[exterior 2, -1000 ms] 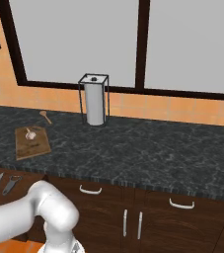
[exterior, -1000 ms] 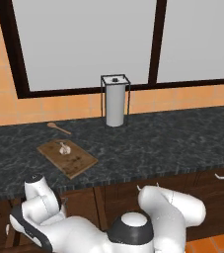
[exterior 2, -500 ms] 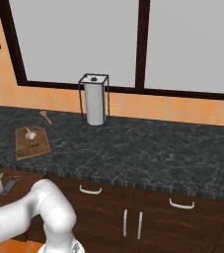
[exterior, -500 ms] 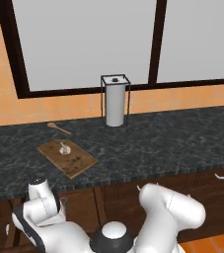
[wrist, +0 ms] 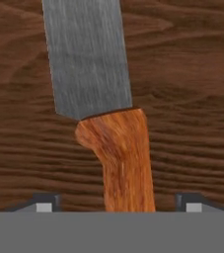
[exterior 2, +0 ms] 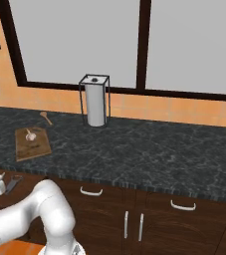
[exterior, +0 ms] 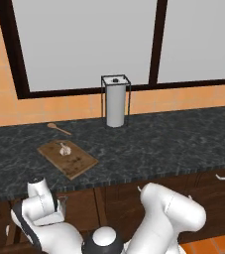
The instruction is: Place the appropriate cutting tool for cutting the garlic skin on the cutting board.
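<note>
Over the last second the hand (wrist: 117, 207) has sunk lower at the left base view's lower left; released, its tips straddle the knife (wrist: 103, 113) on dark wood. Garlic (exterior: 63, 148) waits on the board (exterior: 74, 161), mid-left on the desk (exterior: 158, 144).

The knife (wrist: 103, 108) runs off the hand view's top; its blade tip perhaps lies beyond

On the counter (exterior: 158, 139) there is one cutting board (exterior: 69, 159), one garlic bulb (exterior: 63, 148) lying on it, one wooden spoon (exterior: 58, 128) and one paper towel holder (exterior: 115, 101). The hand view shows one knife (wrist: 103, 104). The cabinets below carry four handles (exterior 2: 92, 191), two curved, two straight.
</note>
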